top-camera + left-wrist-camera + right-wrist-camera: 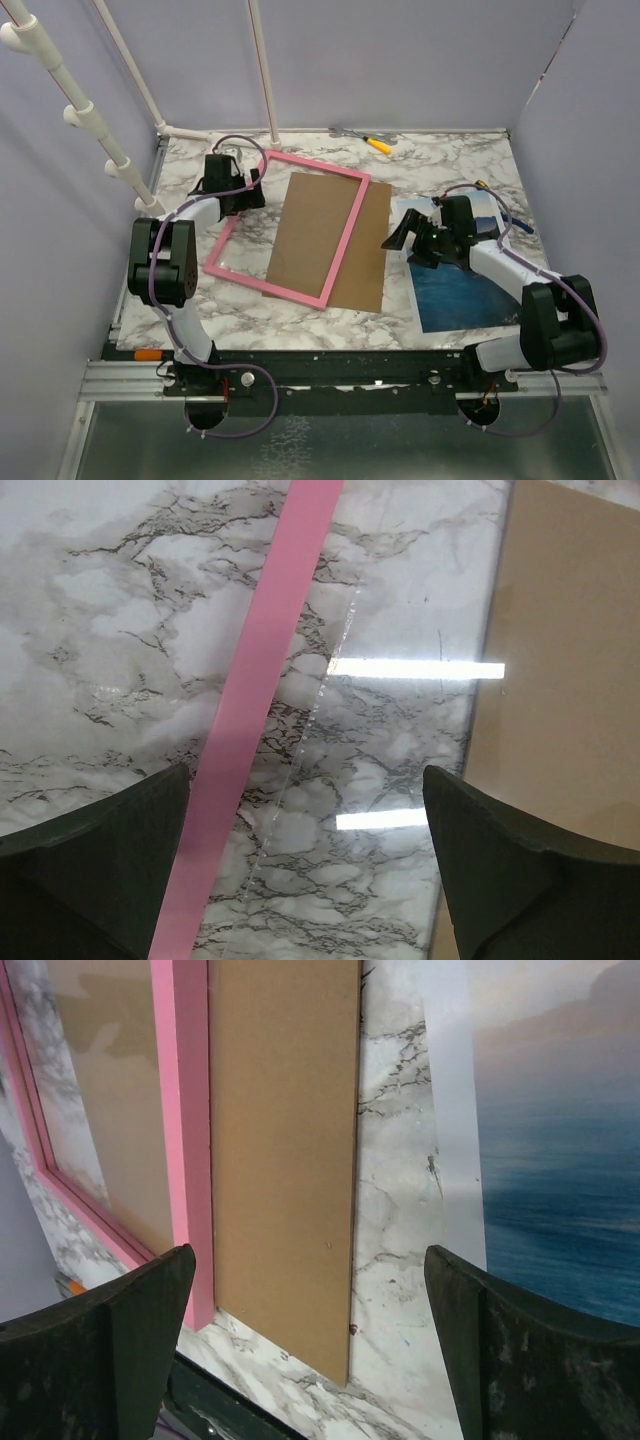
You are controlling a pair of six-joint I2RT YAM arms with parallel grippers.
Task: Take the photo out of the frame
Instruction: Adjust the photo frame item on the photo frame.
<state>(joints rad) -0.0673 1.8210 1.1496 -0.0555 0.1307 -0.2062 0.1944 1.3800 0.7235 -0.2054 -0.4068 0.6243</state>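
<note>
The pink frame (320,166) lies flat on the marble table, left of centre. Its brown fibreboard back (320,235) lies loose across the frame's right side and sticks out past it. The photo (460,295), blue water under a pale sky, lies flat on the table to the right, apart from the frame and partly under my right arm. My left gripper (248,188) hovers open over the frame's left border (260,710) and clear pane. My right gripper (403,232) stands open between the board (285,1160) and the photo (560,1160), holding nothing.
A yellow-handled tool (375,142) lies at the table's back edge. White pipe posts (170,128) rise at the back left. Purple walls close in both sides. A black rail (330,365) runs along the near edge.
</note>
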